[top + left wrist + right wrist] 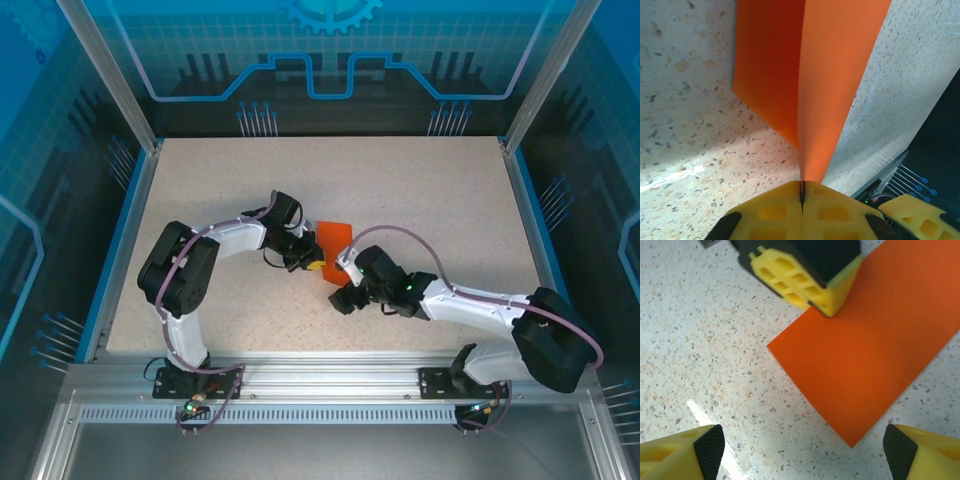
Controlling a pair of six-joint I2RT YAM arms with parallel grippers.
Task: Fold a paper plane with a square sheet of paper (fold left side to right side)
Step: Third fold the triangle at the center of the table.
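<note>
Mid side-to-side fold, I judge: the left gripper (802,192) has its jaws clamped on an edge of the orange sheet (840,75) stretching ahead of them across the tabletop (715,340), the right gripper (802,447) holds its jaws wide open just above the sheet's corner, and next the fold likely wants pressing flat.

An orange sheet (870,365) is seen against a speckled table (700,340), reaching from the centre to the right edge, with one corner pointed toward the bottom. Its upper edge is met by the tip of the left gripper (829,309), whose yellow fingers are pressed together. The right gripper (805,450) is spread wide, with a black-padded fingertip seen at each lower corner.
</note>
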